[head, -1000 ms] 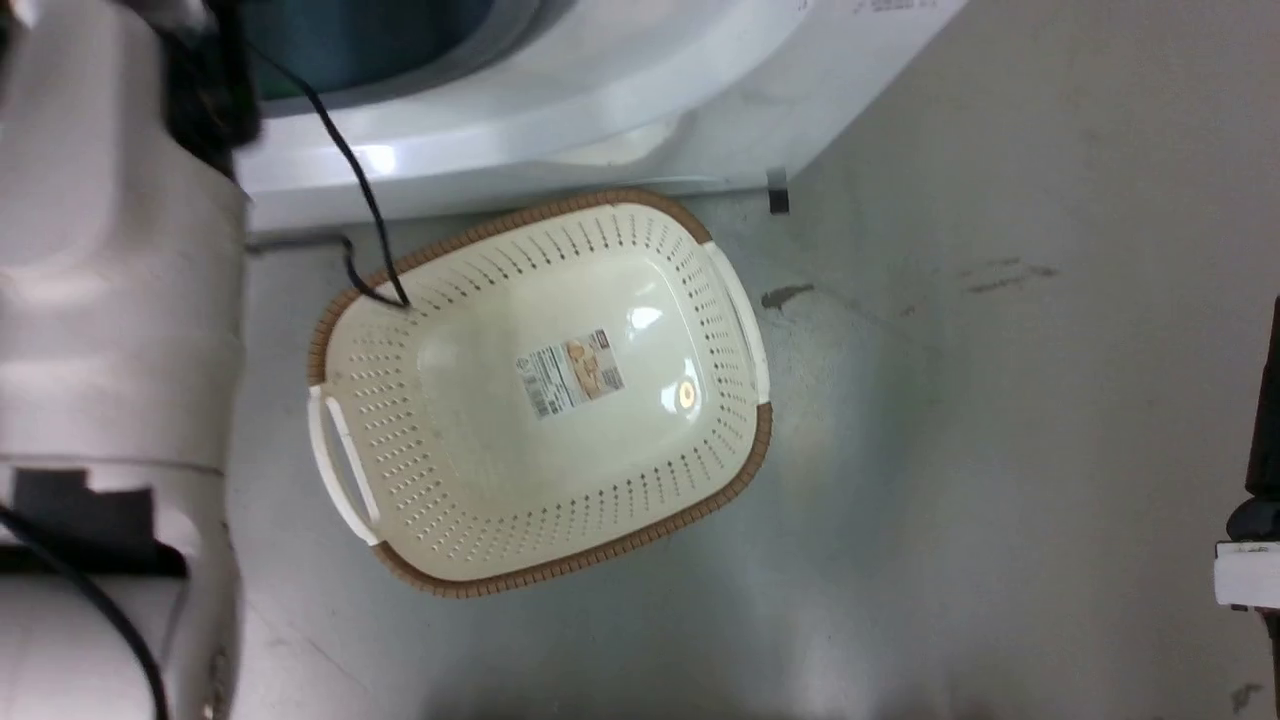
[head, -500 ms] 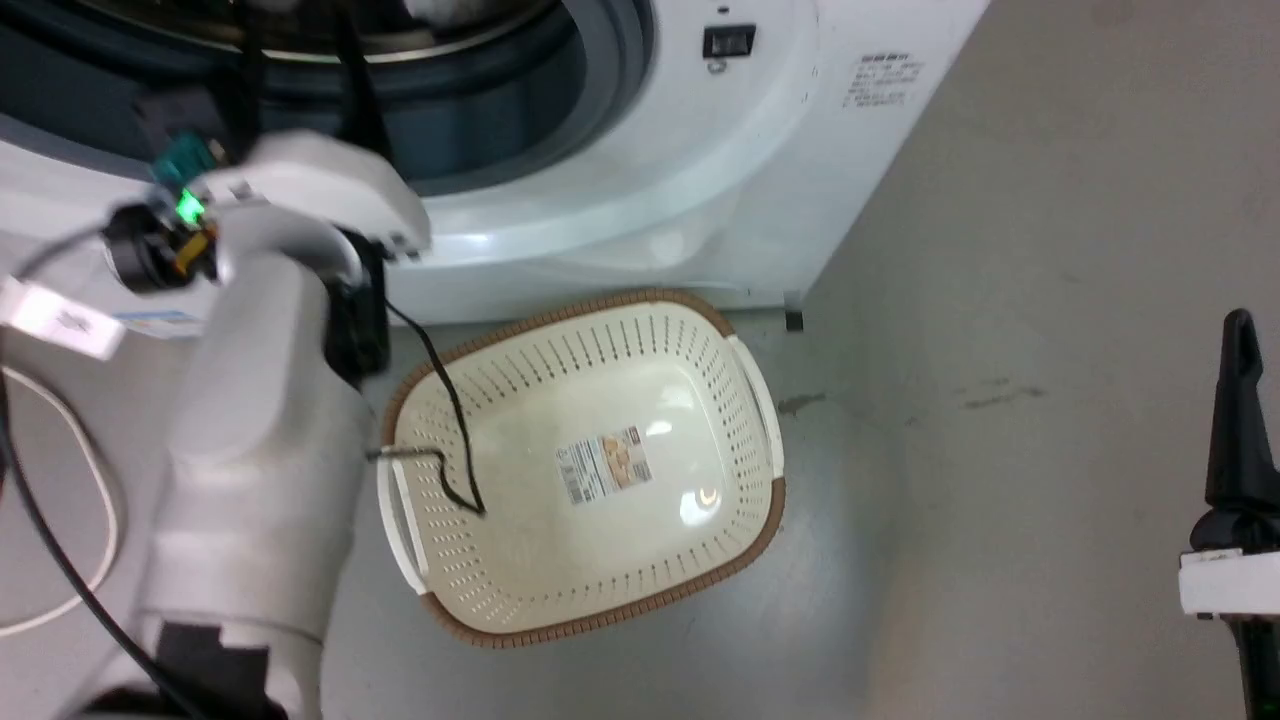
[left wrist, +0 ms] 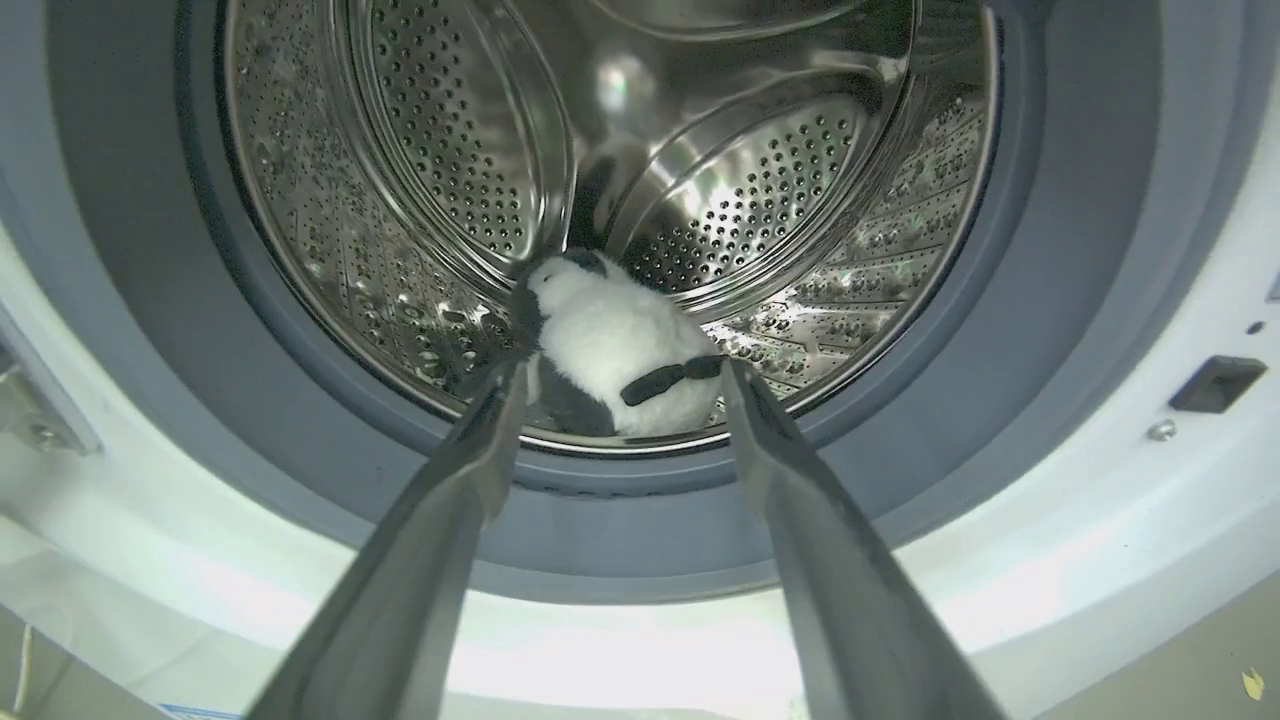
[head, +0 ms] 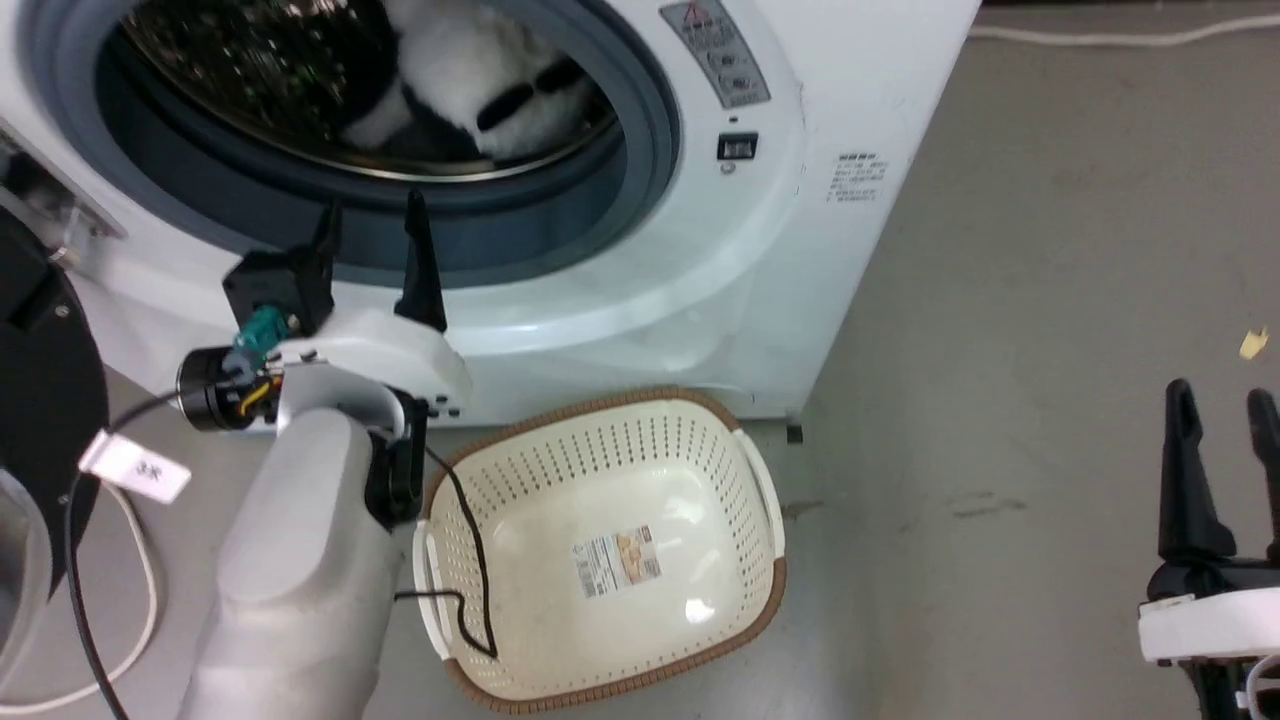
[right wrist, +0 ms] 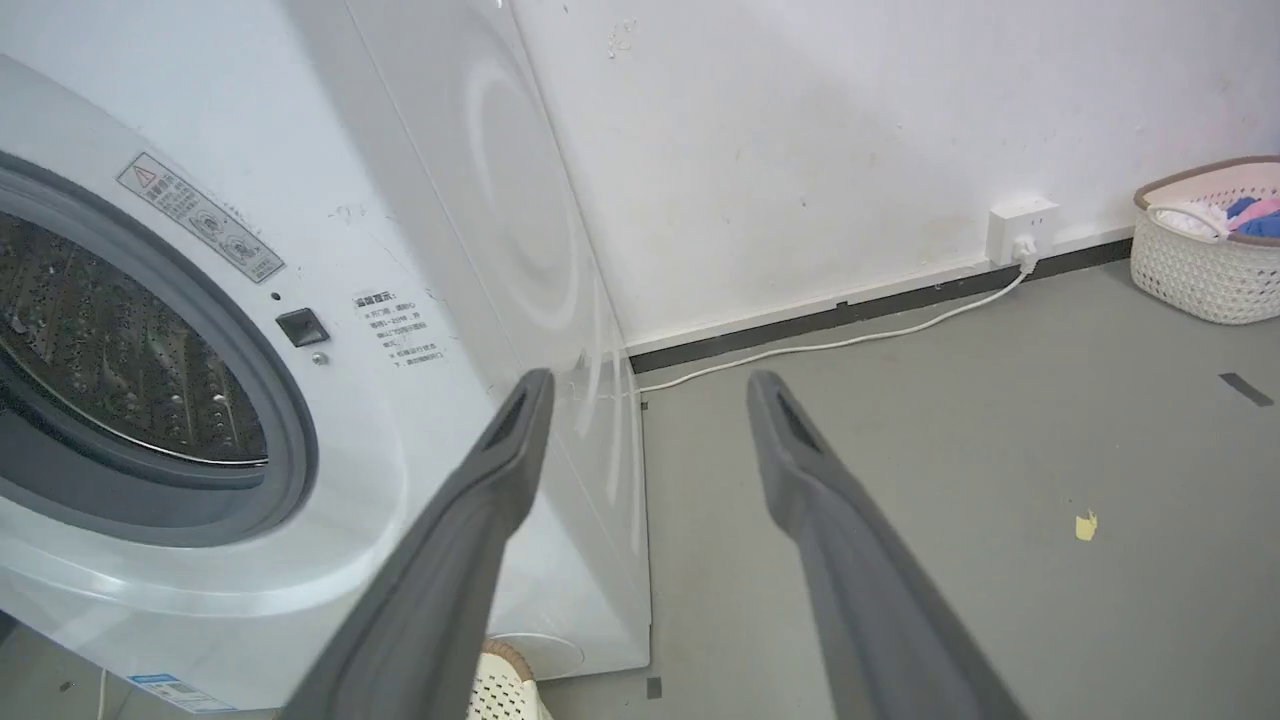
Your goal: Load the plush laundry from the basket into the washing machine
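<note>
The plush laundry [head: 470, 90], white and fluffy with black patches, lies in the steel drum of the washing machine [head: 800, 250], just behind the grey gasket. In the left wrist view the plush laundry [left wrist: 610, 345] rests at the drum's bottom front. My left gripper [head: 372, 205] [left wrist: 622, 370] is open just outside the port's lower edge, pointing at the plush, with nothing between its fingers. On the floor in front of the machine stands the cream basket [head: 745, 490], with nothing in it but its label sticker. My right gripper [head: 1220, 392] [right wrist: 648, 380] hangs open over the floor at the right.
The machine's black-rimmed door [head: 40, 400] stands open at the left. A black cable [head: 470, 560] from my left arm droops into the basket. By the far wall are a second basket [right wrist: 1200, 270] holding clothes, a wall socket [right wrist: 1020, 230] and a white cord [right wrist: 850, 340].
The head camera has tilted up, bringing the port and the plush into view. My left gripper has drawn back a little from the port and stays open.
</note>
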Tool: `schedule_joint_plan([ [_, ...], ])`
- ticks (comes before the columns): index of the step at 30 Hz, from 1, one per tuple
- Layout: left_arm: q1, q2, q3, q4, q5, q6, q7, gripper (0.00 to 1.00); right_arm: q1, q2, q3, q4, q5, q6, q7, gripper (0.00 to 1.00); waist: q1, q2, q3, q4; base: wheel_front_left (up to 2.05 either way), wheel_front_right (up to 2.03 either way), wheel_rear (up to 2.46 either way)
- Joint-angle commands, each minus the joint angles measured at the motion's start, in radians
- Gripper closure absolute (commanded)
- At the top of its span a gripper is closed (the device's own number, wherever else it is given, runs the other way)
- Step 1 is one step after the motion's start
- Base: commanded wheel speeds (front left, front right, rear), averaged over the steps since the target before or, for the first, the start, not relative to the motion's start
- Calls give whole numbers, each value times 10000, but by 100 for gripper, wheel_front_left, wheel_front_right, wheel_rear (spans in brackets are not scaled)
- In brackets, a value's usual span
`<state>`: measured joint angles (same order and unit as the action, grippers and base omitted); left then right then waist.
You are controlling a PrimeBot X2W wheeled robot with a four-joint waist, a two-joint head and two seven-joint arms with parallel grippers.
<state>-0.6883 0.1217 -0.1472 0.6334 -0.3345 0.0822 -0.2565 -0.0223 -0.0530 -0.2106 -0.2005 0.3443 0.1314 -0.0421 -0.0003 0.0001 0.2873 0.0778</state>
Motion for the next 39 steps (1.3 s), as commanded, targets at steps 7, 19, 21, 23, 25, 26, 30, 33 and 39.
schedule_joint_plan([
  [7,1564,109,-79,-1085,432,-51,-52,0,360,27,463,641,12,-7,-295,0,3,-1,-1275,-45,0,0,0],
  [19,3643,229,-176,-2248,579,-74,-53,0,1106,27,1027,1347,-828,-7,-476,0,3,-1,-2856,0,0,0,0],
  [21,3920,287,-221,-2431,568,-113,-52,0,1200,27,1108,1389,-1044,-7,-465,0,3,-1,-2977,-9,0,0,0],
  [23,4182,347,-208,-2620,515,-119,-27,0,1241,27,1196,1402,-1299,-7,-472,0,3,-1,-3058,-26,0,0,0],
  [25,4427,416,-212,-2826,473,-136,24,0,1262,27,1238,1416,-1566,-7,-489,0,3,-1,-3119,-29,0,0,0],
  [26,4547,451,-210,-2929,450,-140,57,0,1267,27,1260,1420,-1689,-7,-501,0,3,-1,-3147,-27,0,0,0],
  [30,4995,542,-230,-3349,369,-144,171,0,1317,27,1277,1453,-2022,-7,-544,0,3,-1,-3250,22,0,0,0],
  [33,5323,598,-244,-3590,264,-184,290,0,1358,27,1308,1467,-2207,-7,-577,0,3,-1,-3297,57,0,0,0],
  [39,5851,668,-249,-4043,141,-119,453,0,1408,28,1341,1545,-2294,-7,-651,0,3,-1,-3367,141,0,0,0],
])
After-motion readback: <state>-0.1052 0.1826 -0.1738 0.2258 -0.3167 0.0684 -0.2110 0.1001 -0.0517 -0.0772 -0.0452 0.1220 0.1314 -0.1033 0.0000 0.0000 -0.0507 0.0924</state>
